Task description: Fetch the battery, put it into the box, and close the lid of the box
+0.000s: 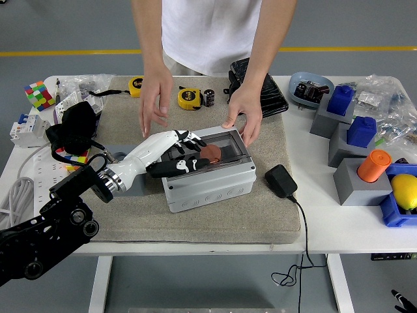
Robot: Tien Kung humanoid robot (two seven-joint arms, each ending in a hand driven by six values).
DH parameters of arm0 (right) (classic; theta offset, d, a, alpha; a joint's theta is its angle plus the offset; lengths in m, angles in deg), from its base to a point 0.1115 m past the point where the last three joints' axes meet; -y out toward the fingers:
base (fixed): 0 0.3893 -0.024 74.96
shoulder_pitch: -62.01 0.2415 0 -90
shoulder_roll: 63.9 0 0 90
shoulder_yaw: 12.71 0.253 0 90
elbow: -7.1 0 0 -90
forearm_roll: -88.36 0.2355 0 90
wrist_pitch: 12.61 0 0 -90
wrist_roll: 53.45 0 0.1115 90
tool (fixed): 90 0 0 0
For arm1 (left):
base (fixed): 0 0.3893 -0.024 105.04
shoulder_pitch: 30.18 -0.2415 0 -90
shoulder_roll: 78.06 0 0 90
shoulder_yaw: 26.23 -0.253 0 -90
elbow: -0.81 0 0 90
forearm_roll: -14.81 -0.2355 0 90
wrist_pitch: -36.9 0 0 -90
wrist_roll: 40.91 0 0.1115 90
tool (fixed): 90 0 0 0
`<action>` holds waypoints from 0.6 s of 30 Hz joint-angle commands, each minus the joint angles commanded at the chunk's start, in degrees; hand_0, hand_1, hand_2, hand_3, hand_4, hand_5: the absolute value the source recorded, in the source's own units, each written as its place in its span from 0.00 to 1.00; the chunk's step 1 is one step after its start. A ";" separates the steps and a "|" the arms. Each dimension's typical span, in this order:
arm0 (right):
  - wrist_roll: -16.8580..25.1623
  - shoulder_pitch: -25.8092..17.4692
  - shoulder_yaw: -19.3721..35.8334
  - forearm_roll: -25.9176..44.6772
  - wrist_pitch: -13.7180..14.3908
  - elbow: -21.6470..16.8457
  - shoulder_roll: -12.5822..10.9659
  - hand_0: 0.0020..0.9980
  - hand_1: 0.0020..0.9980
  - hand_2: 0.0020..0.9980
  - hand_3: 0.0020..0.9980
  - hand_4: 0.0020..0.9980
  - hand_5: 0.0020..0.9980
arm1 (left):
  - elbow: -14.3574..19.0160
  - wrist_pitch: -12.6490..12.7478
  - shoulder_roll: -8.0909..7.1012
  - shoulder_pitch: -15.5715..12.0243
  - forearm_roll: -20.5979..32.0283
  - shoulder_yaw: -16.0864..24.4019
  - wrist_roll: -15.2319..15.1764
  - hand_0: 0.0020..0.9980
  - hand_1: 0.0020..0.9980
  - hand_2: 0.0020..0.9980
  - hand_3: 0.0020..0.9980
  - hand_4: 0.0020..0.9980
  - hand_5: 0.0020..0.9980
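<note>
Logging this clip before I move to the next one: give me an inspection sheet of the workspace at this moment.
Surface: white table with a beige mat in the middle.
Job's things: grey box on the mat, its clear lid lowered almost flat; orange battery inside, seen through the lid.
Clutter: two yellow tape measures, Rubik's cube, blue and grey blocks, lemon.
Hands: left hand on the lid's left part, fingers spread; right just in view at the bottom-right corner.
Cables: black adapter, its cord hanging over the near edge.
Surroundings: a person at the far side, one hand at the lid's far edge, the other hand hovering.
</note>
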 joint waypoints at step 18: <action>0.09 -0.04 -0.26 0.26 -0.03 0.06 0.00 0.66 0.67 0.66 0.56 0.97 0.45 | 1.42 3.72 0.59 -0.04 7.42 10.13 -5.83 0.46 0.67 0.67 0.70 1.00 1.00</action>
